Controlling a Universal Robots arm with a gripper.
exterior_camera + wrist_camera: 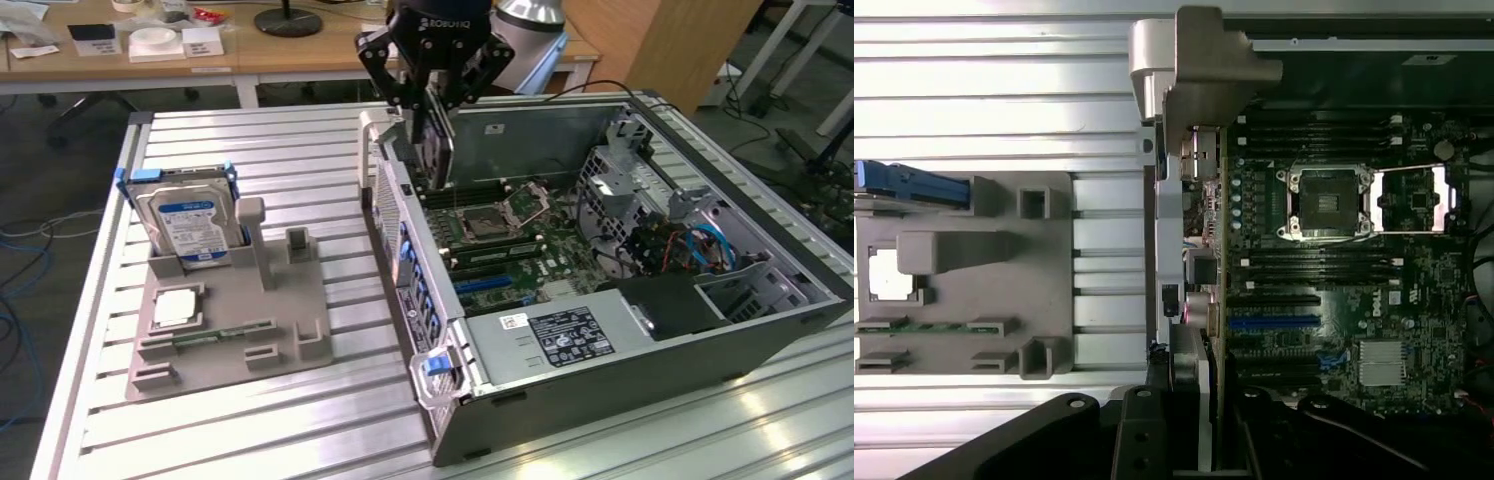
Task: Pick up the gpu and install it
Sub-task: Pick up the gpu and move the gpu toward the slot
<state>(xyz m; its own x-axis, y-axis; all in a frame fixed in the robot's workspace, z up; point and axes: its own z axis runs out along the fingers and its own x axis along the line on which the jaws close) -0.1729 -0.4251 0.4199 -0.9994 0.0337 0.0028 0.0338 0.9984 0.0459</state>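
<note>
- Risk: the gpu (437, 150) hangs edge-down over the motherboard (514, 235). If its lower edge is off line with the blue slot (1274, 322), a push would land on the board or on nearby parts instead.
- Risk: in the wrist view the card's metal bracket (1199, 60) sits just beside the rear wall (400, 235) of the computer case (747, 345) — it could snag there and tilt the card.
- Risk: the hold is on the upper part only, so a thin card may pivot under side load.
- Pose: the arm enters at the upper middle of the exterior frame, with the gripper (434, 105) pointing straight down over the rear of the open case.
- Fingers: pinching the gpu across its flat faces.
- Position: the card is upright and does not look seated — whether it touches the board, I cannot tell.
</note>
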